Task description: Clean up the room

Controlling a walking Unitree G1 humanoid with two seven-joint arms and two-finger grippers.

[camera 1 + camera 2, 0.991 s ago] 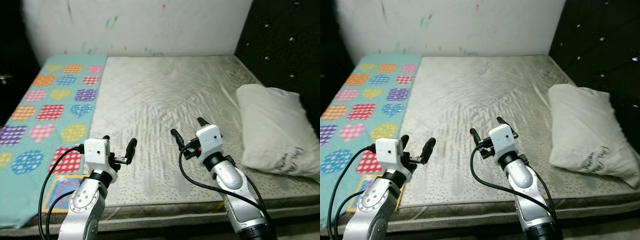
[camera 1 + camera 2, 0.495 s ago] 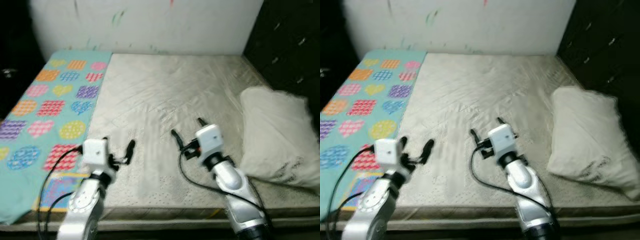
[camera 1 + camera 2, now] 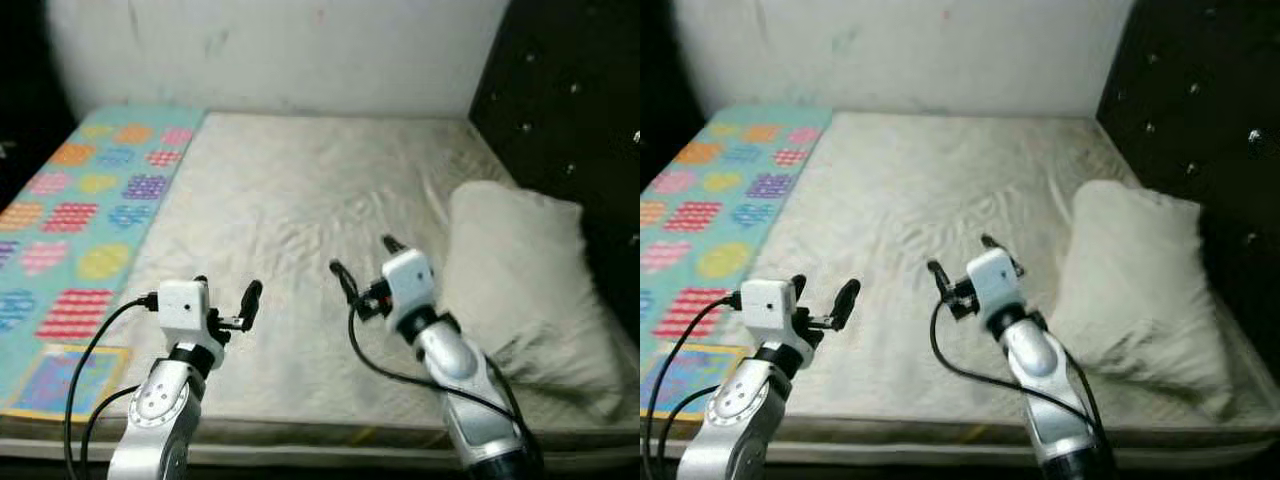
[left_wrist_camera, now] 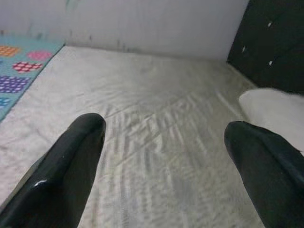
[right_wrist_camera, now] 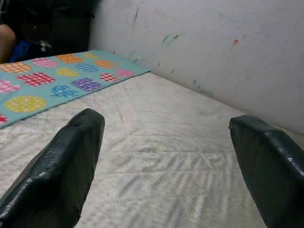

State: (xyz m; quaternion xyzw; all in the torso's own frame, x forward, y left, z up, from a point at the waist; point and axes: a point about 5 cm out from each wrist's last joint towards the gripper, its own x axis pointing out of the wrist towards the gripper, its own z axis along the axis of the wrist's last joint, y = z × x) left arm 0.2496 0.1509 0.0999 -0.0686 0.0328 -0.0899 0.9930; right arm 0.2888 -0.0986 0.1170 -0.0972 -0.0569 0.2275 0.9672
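- Where the bare mattress (image 3: pixel 290 200) takes up most of the scene, its pale grey quilted cover is creased and a little stained, with a white wall (image 3: pixel 280 50) behind its far edge.
- Along the mattress's side on the robot's left lies a teal blanket (image 3: pixel 70 210), flat, printed with hearts and circles in pink, orange, yellow and purple.
- On the mattress's side to the robot's right rests a cream pillow (image 3: pixel 520 280), rumpled and sagging, beside the dark tufted headboard (image 3: pixel 570 120).
- Over the near edge of the mattress the left gripper (image 3: pixel 228 297) hovers with its jaws spread wide and nothing between them; in the left wrist view its two black fingers (image 4: pixel 71 161) frame the creased cover and one end of the pillow.
- Nearer the pillow, also above the mattress, the right gripper (image 3: pixel 365 262) is likewise wide apart and empty; its fingers (image 5: pixel 61 166) point towards the blanket and the marked wall.
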